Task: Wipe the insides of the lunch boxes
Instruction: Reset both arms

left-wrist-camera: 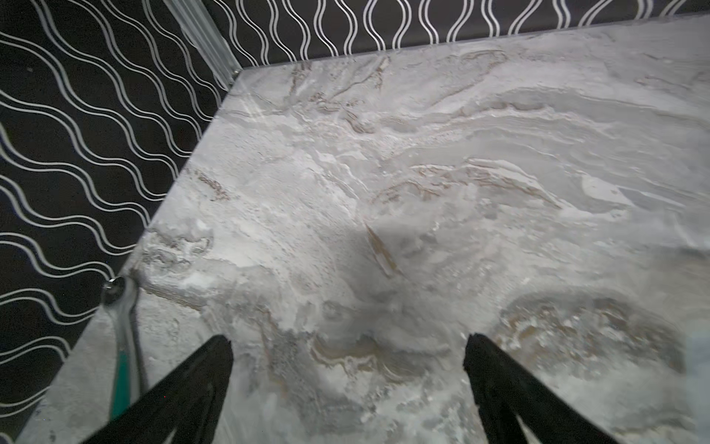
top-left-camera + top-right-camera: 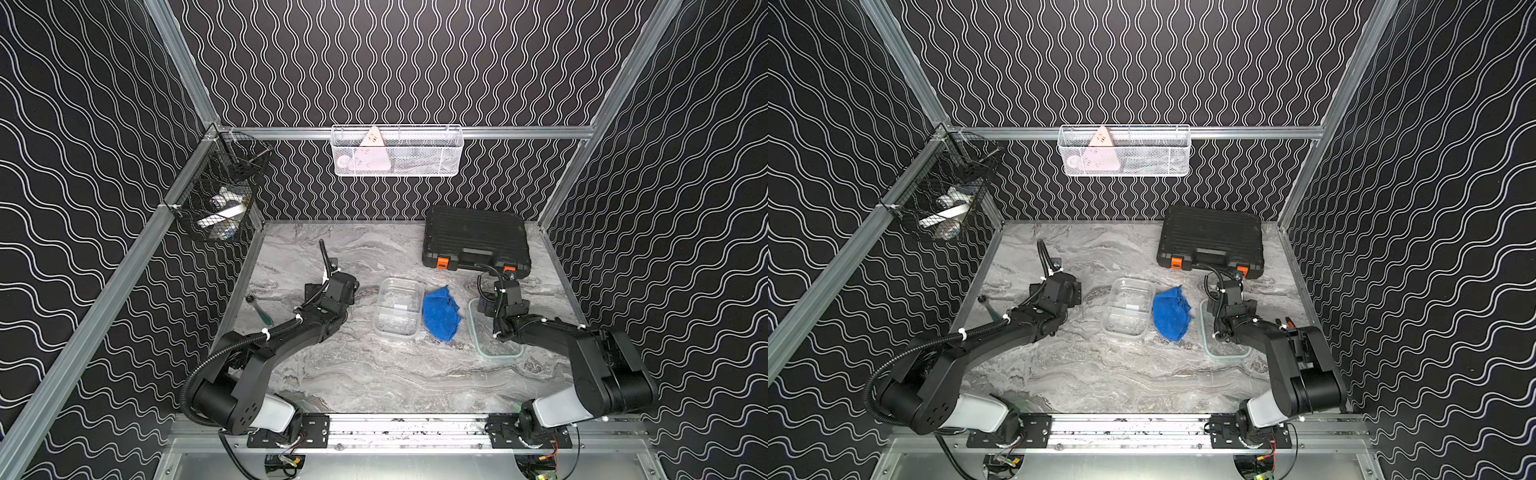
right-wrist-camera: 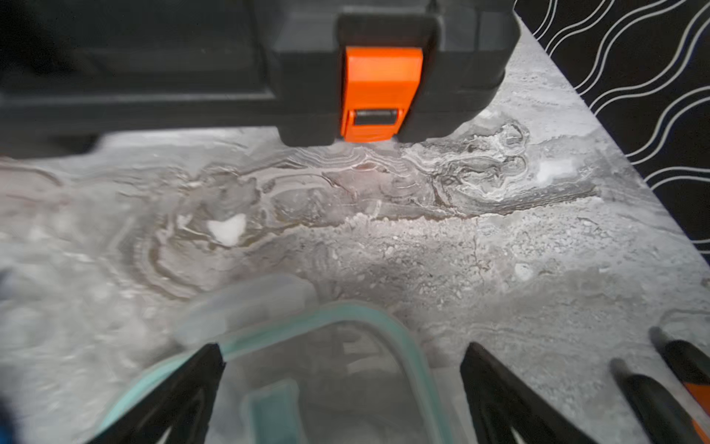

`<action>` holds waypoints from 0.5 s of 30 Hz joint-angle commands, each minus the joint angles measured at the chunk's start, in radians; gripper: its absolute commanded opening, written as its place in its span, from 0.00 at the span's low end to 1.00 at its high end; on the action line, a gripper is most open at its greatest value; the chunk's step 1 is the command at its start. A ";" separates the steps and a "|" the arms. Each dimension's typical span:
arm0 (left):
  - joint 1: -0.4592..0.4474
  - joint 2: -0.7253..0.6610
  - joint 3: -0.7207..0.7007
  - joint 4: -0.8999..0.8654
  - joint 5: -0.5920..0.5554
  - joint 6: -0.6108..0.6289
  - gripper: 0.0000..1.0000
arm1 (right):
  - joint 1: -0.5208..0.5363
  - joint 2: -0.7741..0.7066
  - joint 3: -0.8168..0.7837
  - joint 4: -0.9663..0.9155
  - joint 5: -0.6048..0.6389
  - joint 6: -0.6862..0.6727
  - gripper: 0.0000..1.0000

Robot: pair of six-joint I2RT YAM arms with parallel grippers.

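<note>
Our left gripper (image 1: pixel 345 338) and right gripper (image 3: pixel 343 348) are wide open and empty (the right one over the lid's (image 3: pixel 384 313) edge). Bare table (image 2: pixel 374 374) lies before the lunch box (image 2: pixel 397 306).

black wavy-lined walls (image 2: pixel 395 62) enclosing grey marble tabletop (image 2: pixel 374 374); aluminium rails (image 2: pixel 270 132) framing corners; white mesh basket (image 2: pixel 397 151) hanging at rear

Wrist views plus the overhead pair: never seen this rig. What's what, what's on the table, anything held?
Two robot arms with pincer ends work over a marble-look table. The top views are one overhead stereo camera; each wrist view looks out from a camera on that arm's wrist. On the table: a clear lunch box, its green-rimmed lid lying apart, a blue cloth between them, a black case behind, a teal-handled tool at the left. The left gripper and right gripper are open, holding nothing; the right hangs over the lid.
</note>
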 commanded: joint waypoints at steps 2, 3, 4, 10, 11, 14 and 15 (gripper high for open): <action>0.020 0.024 -0.046 0.166 -0.086 0.127 0.99 | -0.032 0.003 -0.065 0.381 0.038 -0.088 1.00; 0.023 0.027 -0.075 0.233 -0.078 0.147 0.99 | -0.041 -0.004 -0.076 0.389 0.030 -0.090 1.00; 0.027 0.031 -0.119 0.310 -0.065 0.167 0.99 | -0.057 -0.014 -0.080 0.386 0.010 -0.079 1.00; 0.035 0.077 -0.264 0.654 -0.038 0.264 0.99 | -0.125 0.025 -0.038 0.363 -0.063 -0.049 1.00; 0.035 0.082 -0.272 0.683 -0.025 0.277 0.99 | -0.140 0.034 -0.035 0.356 -0.070 -0.034 1.00; 0.034 0.096 -0.287 0.751 0.010 0.321 0.99 | -0.190 0.102 -0.094 0.552 -0.154 -0.028 1.00; 0.034 0.097 -0.291 0.760 0.018 0.327 0.99 | -0.190 0.074 -0.065 0.432 -0.168 -0.010 1.00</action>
